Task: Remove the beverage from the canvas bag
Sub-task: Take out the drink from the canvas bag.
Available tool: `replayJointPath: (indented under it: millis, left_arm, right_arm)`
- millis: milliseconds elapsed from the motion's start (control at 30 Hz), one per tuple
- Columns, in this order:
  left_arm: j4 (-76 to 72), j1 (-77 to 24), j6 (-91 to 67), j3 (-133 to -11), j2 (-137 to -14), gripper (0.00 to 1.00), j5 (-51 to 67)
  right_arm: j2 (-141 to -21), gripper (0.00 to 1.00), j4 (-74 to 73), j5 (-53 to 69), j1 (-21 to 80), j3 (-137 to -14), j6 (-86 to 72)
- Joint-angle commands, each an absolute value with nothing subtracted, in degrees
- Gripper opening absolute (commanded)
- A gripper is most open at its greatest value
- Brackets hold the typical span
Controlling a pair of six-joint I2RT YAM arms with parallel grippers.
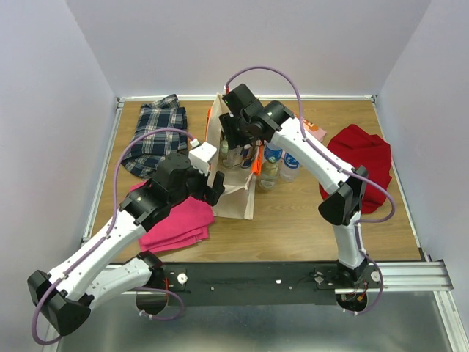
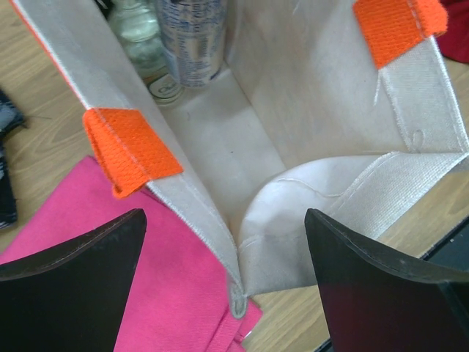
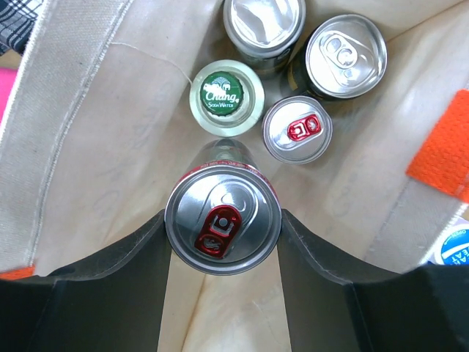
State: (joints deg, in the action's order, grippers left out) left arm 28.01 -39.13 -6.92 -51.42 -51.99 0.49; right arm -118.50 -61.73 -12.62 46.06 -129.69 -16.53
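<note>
While the right gripper is reaching down into the canvas bag: its fingers are pinching a red-tabbed can from both sides, standing narrow and pressing on the can's wall
Held can's place: it is sitting inside the bag, with beige walls rising on every side of it in the right wrist view; it is looking larger than its neighbours, so it is probably hanging a little above them, though that is not certain
Neighbours in the bag: a green-capped bottle, a small can and two silver-topped cans are crowding the far end, just beyond the held can
Left gripper: its fingers are gaping wide on either side of the bag's near end and gripping nothing; whether they are brushing the canvas is not showing
Outside the bag: two clear bottles are standing on the table just beside the bag's right wall, and a pink cloth is lying by its near left corner
Done so far: the reaching in and the grasping are looking complete
Left to do: the can is waiting to be raised clear of the rim and the orange handles, carried aside and set down on the table; none of that is showing as done
</note>
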Motion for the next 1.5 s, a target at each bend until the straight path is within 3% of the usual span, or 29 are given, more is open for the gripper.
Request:
replayJointPath:
  millis: [0,1200,1467]
  left_arm:
    - [30.15,-39.46,-6.94,-50.62,-49.31,0.99,-4.65]
    - [30.06,-39.46,-9.32,-58.62,-50.1,0.99,-17.49]
    - [29.71,-39.46,-9.05,-58.89,-50.8,0.99,-17.49]
  right_arm:
    - [-115.58,0.01,-60.47,-11.25,46.32,-131.05,-17.75]
    - [-114.17,0.01,-63.46,-6.86,46.93,-130.52,-11.87]
    - [-115.83,0.01,-67.23,-6.06,47.02,-141.83,-10.46]
